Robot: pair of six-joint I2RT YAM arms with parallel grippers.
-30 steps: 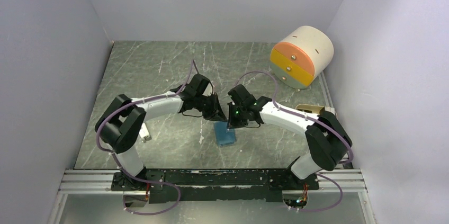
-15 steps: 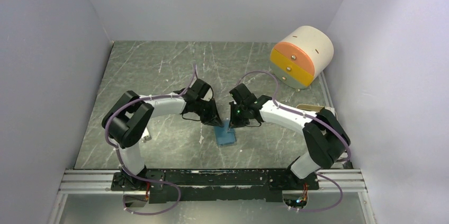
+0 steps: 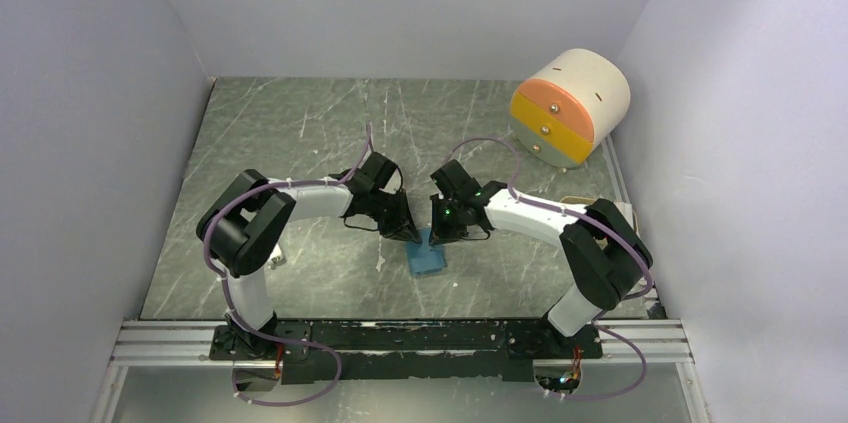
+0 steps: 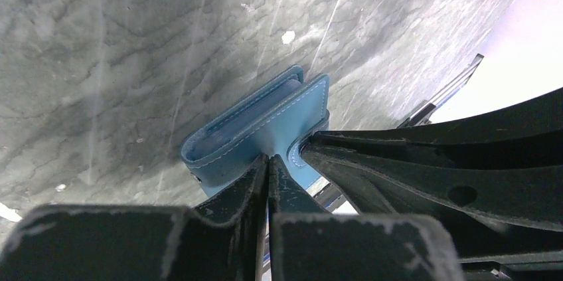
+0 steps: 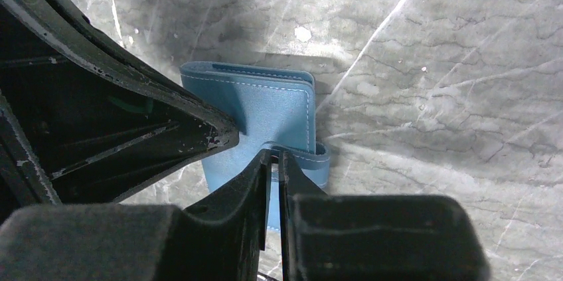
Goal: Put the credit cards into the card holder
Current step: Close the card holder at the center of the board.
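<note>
Card holder [image 4: 262, 125] lies half-open beneath both tools: left tool [image 4: 269, 161] pressed together at its flap, right tool [image 5: 273, 156] state unclear.

Both arms reach forward, elbows out, wrists bent inward and down, tips almost meeting at centre. My left end effector [image 3: 411, 234] [image 4: 267, 159]: fingers pinched tight on flap of card holder [image 4: 265, 128]. My right end effector [image 3: 437, 235] [image 5: 273, 156]: fingers near-closed, thin slit between, tips pointing down, grip unclear.
</note>
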